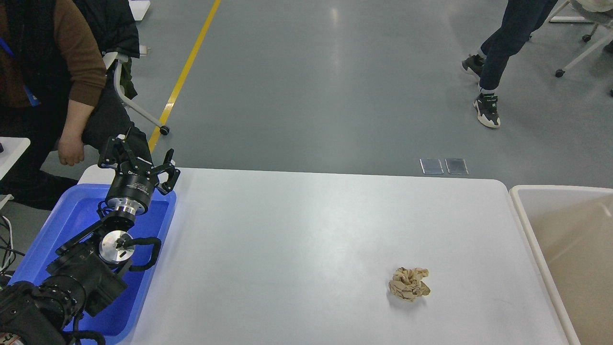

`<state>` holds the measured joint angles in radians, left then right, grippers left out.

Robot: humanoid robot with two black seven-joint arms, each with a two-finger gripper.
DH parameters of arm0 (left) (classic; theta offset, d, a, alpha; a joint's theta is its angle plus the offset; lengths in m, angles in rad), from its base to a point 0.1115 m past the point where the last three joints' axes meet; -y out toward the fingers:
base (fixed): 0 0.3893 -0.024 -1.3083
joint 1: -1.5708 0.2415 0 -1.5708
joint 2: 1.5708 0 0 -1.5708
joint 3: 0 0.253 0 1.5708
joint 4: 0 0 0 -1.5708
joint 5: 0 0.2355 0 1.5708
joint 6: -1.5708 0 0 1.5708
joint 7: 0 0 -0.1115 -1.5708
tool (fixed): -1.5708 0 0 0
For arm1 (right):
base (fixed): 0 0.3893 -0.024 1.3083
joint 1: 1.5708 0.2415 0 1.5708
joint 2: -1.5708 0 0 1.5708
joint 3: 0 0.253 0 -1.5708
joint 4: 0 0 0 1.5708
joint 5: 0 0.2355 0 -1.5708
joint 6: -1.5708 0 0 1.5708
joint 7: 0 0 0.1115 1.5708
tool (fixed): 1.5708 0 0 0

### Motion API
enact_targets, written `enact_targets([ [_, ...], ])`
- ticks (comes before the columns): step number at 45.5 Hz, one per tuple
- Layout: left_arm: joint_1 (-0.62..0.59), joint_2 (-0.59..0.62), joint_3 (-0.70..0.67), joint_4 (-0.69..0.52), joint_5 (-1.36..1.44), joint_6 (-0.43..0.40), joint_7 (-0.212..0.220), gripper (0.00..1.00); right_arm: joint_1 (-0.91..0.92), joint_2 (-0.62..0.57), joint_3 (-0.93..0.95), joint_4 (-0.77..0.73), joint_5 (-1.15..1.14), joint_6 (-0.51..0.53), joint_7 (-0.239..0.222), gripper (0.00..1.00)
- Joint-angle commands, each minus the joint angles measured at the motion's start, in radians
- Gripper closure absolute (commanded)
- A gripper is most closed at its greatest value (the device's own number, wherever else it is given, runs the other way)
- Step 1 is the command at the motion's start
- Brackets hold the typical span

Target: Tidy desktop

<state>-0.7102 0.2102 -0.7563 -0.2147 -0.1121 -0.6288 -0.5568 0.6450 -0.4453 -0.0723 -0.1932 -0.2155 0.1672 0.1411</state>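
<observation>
The white desktop (pixel 297 239) fills the middle of the head view. A crumpled brown paper ball (pixel 409 284) lies on it toward the front right. My left gripper (pixel 139 155) is open and empty, raised above the far end of the blue tray (pixel 57 230) at the desktop's left edge, far from the paper ball. My right arm and gripper are out of view.
A beige white-rimmed bin (pixel 527 225) stands against the desktop's right edge; its visible inside shows nothing. A seated person (pixel 52 81) is at the far left behind the tray. Another person's legs (pixel 503 52) are on the floor at the far right.
</observation>
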Motion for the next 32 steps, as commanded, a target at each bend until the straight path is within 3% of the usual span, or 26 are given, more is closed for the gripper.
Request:
enact_targets([
  [1, 0.0, 0.0, 0.0, 0.0, 0.0, 0.0, 0.0, 0.0, 0.113, -0.018, 0.106, 0.0, 0.113, 0.107, 0.003, 0.0],
  [6, 0.0, 0.001, 0.0, 0.0, 0.0, 0.0, 0.0, 0.0, 0.195, -0.024, 0.157, -0.003, 0.174, 0.152, 0.003, 0.0],
  [24, 0.0, 0.0, 0.0, 0.0, 0.0, 0.001, 0.0, 0.0, 0.464, -0.084, 0.221, 0.014, 0.229, 0.161, 0.006, 0.0],
  [32, 0.0, 0.001, 0.0, 0.0, 0.0, 0.0, 0.0, 0.0, 0.507, -0.19, 0.405, 0.205, 0.234, 0.159, 0.006, 0.0],
])
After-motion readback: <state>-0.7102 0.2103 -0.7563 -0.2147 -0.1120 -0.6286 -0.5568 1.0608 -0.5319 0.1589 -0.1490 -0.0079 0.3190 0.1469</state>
